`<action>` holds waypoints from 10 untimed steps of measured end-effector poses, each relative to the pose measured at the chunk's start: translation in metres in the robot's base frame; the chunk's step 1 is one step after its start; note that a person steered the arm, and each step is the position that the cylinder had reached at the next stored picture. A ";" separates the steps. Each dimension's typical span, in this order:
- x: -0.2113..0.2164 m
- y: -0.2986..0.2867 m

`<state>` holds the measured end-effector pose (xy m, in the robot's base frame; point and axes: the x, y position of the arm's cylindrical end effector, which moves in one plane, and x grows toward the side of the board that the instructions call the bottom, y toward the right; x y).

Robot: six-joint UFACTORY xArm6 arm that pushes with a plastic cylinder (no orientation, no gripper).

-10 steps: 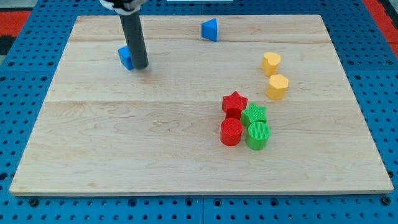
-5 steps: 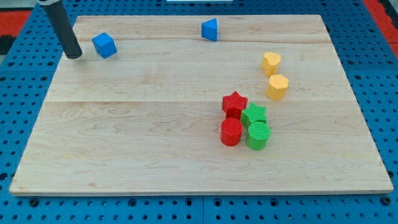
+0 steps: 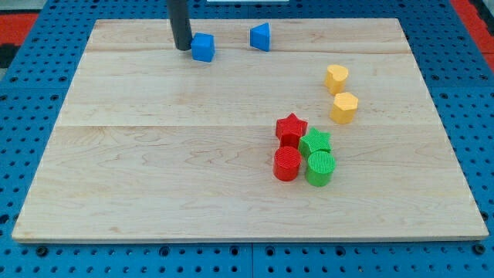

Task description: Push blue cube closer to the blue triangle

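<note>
Our rod comes down from the far edge, upright, and my tip [image 3: 183,48] sits on the wooden board [image 3: 154,170] just left of the blue cube [image 3: 203,47], touching or nearly so. No claw on this arm, so nothing grasped. Blue triangle [image 3: 261,36] is near the cube's right, slightly farther back, a gap between them. Two yellow blocks [image 3: 340,93] sit at right. Red star [image 3: 291,128], red cylinder [image 3: 287,164], green star [image 3: 315,142] and green cylinder [image 3: 320,167] cluster together. Blue pegboard [image 3: 31,77] surrounds the board.
</note>
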<state>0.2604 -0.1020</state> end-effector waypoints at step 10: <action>-0.020 0.047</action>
<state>0.2408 -0.0550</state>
